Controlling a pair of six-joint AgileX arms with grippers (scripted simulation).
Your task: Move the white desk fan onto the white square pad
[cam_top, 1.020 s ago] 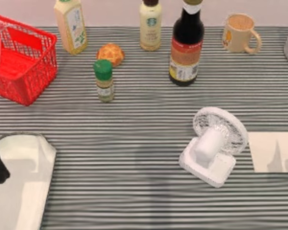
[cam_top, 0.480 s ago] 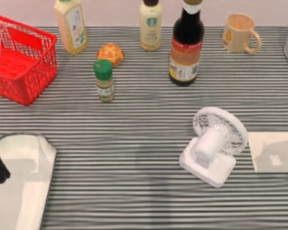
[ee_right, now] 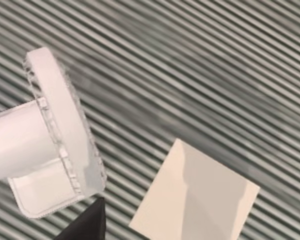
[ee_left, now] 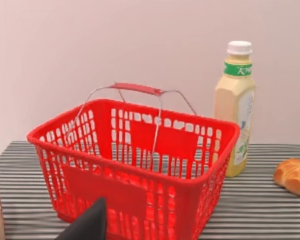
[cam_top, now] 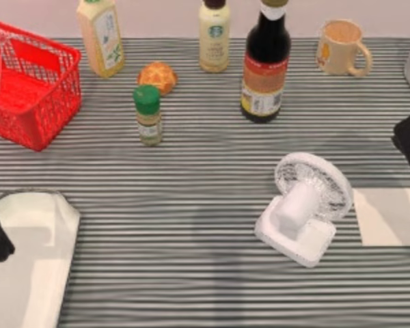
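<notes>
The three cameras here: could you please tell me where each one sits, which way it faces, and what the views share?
Top view: above the table, looking down on the white desk fan and white square pad; right arm at the right edge, left arm parked at the left edge.
Left wrist view: low, facing the red basket; a dark fingertip shows.
Right wrist view: above, looking down at fan and pad; a dark fingertip shows.
Shared: top and right wrist views show fan and pad.

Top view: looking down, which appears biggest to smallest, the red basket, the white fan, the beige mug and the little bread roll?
1. red basket
2. white desk fan
3. beige mug
4. bread roll
</notes>
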